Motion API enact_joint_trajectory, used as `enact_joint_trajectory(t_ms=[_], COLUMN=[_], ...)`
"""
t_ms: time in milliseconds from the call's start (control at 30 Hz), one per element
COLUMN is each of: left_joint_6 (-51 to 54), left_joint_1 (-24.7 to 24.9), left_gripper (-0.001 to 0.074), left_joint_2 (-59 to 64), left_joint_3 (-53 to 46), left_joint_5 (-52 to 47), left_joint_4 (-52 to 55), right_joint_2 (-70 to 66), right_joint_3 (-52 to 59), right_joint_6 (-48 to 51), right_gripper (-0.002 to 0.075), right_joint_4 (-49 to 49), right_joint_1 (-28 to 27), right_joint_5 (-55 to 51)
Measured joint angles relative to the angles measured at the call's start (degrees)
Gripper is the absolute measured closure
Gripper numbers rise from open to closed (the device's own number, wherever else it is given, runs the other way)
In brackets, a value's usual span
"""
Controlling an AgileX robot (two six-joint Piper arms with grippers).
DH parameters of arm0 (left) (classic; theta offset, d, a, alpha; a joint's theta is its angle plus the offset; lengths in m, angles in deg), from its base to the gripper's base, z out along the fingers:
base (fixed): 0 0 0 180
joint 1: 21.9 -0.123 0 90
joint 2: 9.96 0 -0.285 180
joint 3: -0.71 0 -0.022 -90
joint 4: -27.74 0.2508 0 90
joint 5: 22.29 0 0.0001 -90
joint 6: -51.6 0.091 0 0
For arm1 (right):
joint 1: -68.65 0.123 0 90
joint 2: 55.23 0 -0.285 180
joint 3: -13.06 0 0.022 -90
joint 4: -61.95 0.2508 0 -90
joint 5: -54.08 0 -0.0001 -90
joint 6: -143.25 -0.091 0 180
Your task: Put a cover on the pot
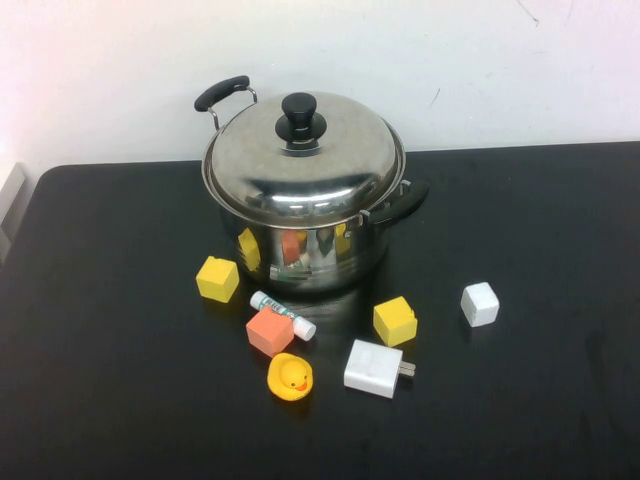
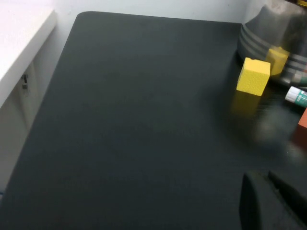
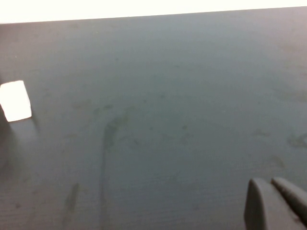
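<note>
The counter is black, and the pot stands toward its far middle with the lid already on it, the black knob upright at the centre. The lid seems to sit level on the rim, so the covering looks done. What remains, in my judgement, is to keep both arms clear and not nudge the pot's handles.

Two yellow blocks, an orange block, a white adapter and a rubber duck lie in front.

The left pincer hangs above bare counter, fingers nearly together, gripping nothing. The right pincer hangs likewise over bare counter, fingers closed, empty.
</note>
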Motion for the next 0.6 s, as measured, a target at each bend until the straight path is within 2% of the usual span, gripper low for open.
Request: enact_joint_trajectory(t_ms=[600], left_joint_6=[0.2], left_joint_1=[0.0], left_gripper=[0.0735], left_joint_2=[0.0], left_joint_3=[0.0], left_joint_5=[0.0], left_joint_4=[-0.4], right_joint_2=[0.0], right_joint_3=[0.0], right_joint_6=[0.0], right_gripper=[0.0728], right_joint_4=[0.0], right_joint_1=[0.0], right_joint_5=[0.0])
